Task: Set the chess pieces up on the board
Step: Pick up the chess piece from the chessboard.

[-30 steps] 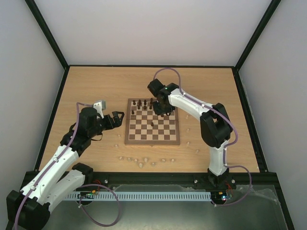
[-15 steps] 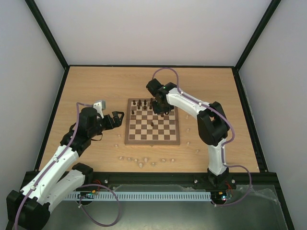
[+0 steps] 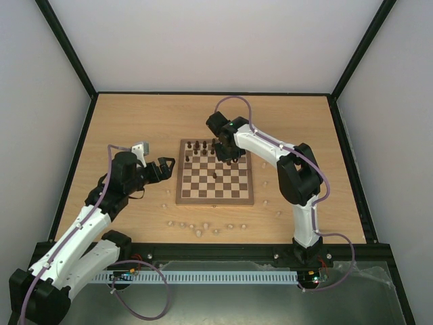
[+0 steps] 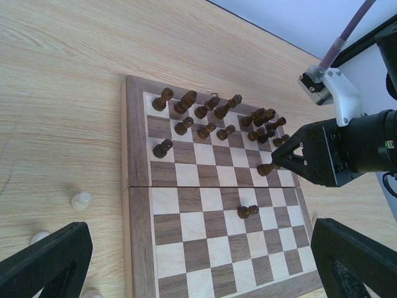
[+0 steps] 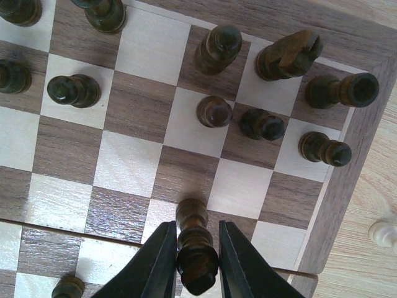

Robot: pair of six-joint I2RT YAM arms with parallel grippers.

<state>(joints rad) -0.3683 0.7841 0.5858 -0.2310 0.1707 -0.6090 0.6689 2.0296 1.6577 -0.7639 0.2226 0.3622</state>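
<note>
The board (image 3: 215,200) lies mid-table, with dark chess pieces (image 3: 201,145) along its far rows. My right gripper (image 3: 229,160) reaches down over the far right squares. In the right wrist view its fingers (image 5: 158,261) press both sides of a dark piece (image 5: 196,247) that leans over the squares; the same piece (image 4: 267,167) shows at the gripper's tip in the left wrist view. A lone dark pawn (image 4: 248,212) stands mid-board. My left gripper (image 3: 166,166) hangs wide open left of the board, holding nothing; its fingers (image 4: 46,264) frame the board's near squares.
Several cream pieces (image 3: 199,227) lie scattered on the tabletop in front of and right of the board; two more (image 4: 80,200) rest left of it. One cream piece (image 5: 381,233) lies off the board's right border. Dark pieces (image 5: 263,124) crowd the far right corner.
The right gripper's jaws have narrowed onto the dark piece, and its arm has shifted slightly left. The left arm has not moved.
</note>
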